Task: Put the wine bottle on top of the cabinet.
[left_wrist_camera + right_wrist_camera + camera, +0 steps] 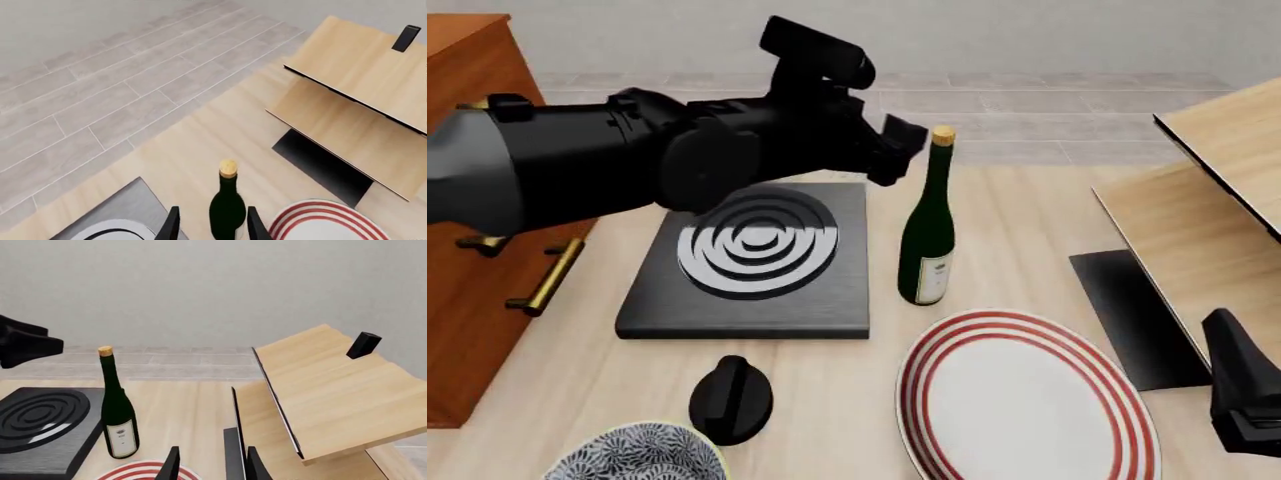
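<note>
Standing upright on the table (1014,230) is the wine bottle (928,235), between the black hob (641,305) and the striped plate (1021,405). The left gripper (897,150) is hovering beside its neck, jaws spread, nothing gripped. The right gripper (210,465) is idling open. The cabinet (474,100) is sitting at far left.
</note>
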Robot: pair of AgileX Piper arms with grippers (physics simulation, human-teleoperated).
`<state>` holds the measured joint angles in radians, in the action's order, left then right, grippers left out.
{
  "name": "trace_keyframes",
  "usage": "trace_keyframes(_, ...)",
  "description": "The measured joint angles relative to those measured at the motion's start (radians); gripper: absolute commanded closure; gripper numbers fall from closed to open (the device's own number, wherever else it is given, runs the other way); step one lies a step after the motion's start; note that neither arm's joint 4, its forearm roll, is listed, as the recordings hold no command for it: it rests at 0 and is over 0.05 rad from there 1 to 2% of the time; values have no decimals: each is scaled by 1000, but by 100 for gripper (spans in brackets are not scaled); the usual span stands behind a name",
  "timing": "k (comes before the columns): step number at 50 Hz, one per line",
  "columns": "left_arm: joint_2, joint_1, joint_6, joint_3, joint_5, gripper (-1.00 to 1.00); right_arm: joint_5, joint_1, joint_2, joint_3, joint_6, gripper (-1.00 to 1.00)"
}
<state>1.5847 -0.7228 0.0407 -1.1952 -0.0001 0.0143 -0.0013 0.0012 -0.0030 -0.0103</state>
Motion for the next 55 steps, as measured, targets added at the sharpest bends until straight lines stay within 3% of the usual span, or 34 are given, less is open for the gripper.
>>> trace_keyframes(55,211,-18,9,-177,12,-100,1,0,0,1,0,-100)
